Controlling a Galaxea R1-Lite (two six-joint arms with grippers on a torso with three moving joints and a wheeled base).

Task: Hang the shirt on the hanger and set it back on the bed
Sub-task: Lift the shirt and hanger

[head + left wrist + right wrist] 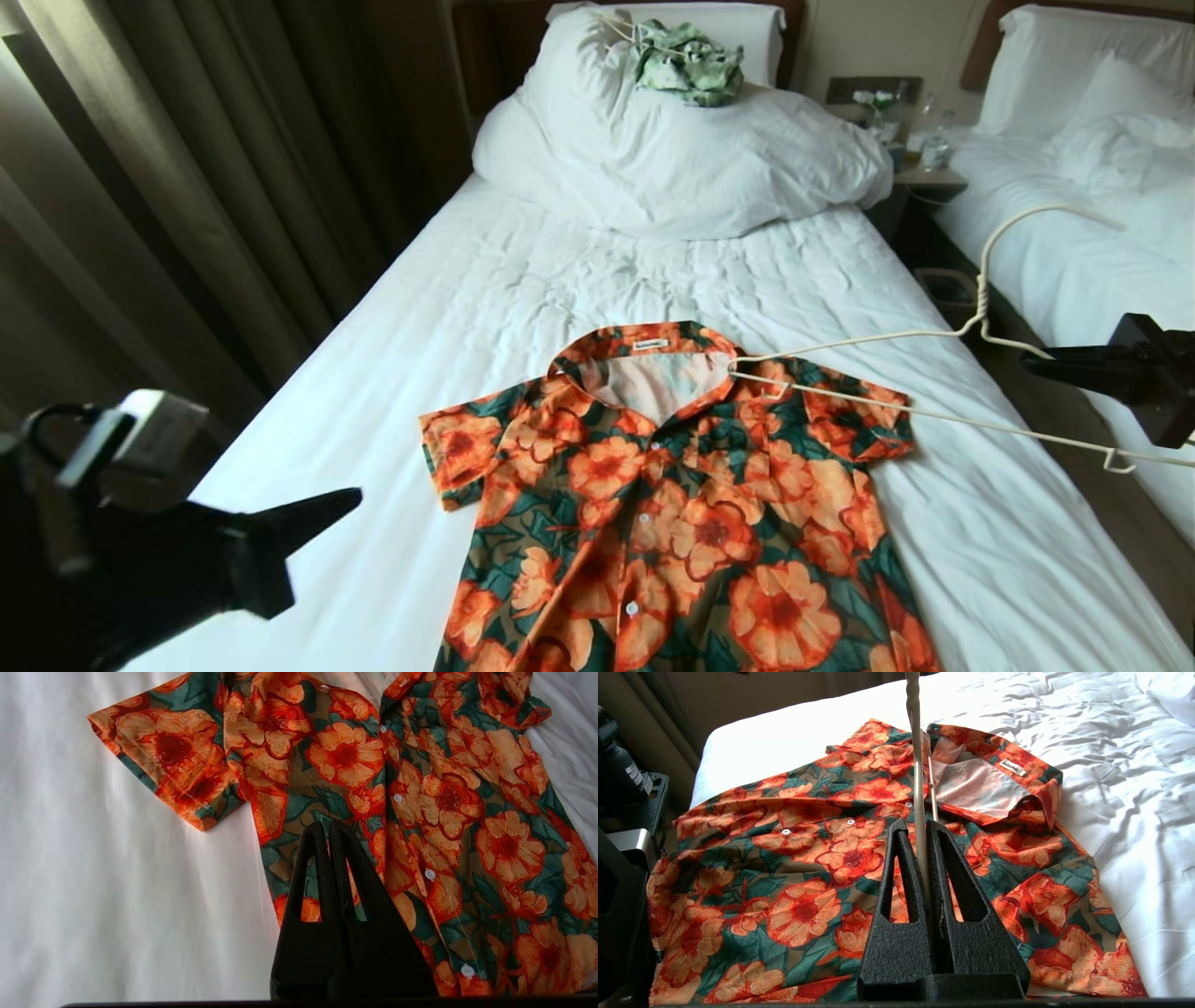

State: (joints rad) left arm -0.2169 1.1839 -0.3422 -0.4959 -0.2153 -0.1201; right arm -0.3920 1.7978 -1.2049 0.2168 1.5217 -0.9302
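Observation:
The shirt (672, 485), orange flowers on dark green, lies flat and buttoned on the bed (448, 308), collar toward the pillows. From the right, my right gripper (1036, 359) is shut on the cream wire hanger (980, 289) and holds it level above the sheet. The hanger's far shoulder tip sits at the shirt's collar opening. In the right wrist view the hanger wire (917, 765) runs out from between the right gripper's (923, 826) closed fingers over the shirt (808, 858). My left gripper (350, 499) is shut and empty. It hovers beside the shirt (420, 788) near one sleeve, the fingers of the left gripper (329, 826) pressed together.
A bunched duvet (672, 159) and pillows fill the head of the bed, with a pale green-and-white garment (686, 61) on top. A second bed (1074, 252) stands to the right across a narrow floor gap. A nightstand (920, 159) sits between them. Curtains (187, 168) hang on the left.

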